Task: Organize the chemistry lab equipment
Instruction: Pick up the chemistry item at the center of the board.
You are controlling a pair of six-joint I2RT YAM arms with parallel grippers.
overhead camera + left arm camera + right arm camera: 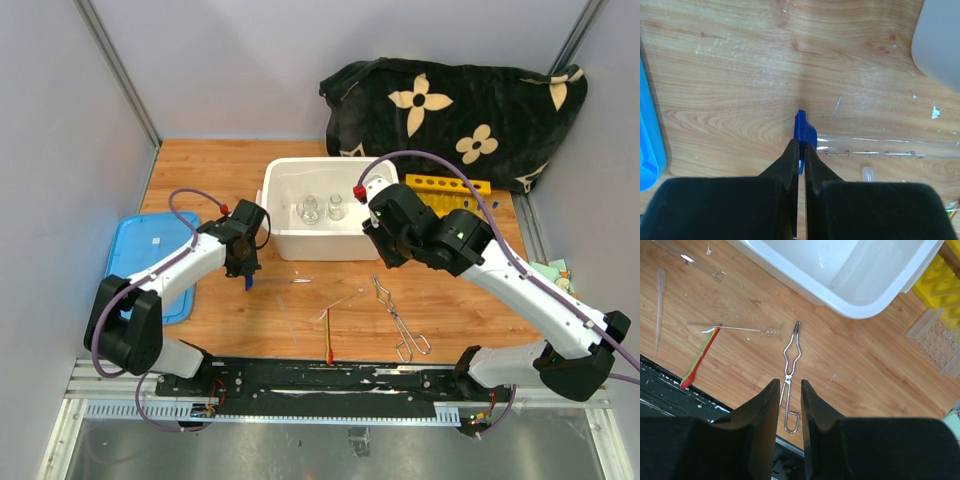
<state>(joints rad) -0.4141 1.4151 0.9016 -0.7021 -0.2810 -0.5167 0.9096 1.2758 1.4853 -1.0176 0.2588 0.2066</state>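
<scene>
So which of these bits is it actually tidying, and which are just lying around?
Job: blue-capped tube, beakers, yellow rack, clear rack, tongs, red-tipped stick.
Just lying about: flowered cloth, white tub, blue lid.

A wooden table [200, 170] with pale, streaky grain fills the middle. Plain grey-white walls [250, 60] close it in on the left, far and right sides, joined by slanted metal posts [118, 72]. A black rail [330, 375] runs along the near edge, with a dull metal surface [300, 445] nearer still. The light is even and soft.
</scene>
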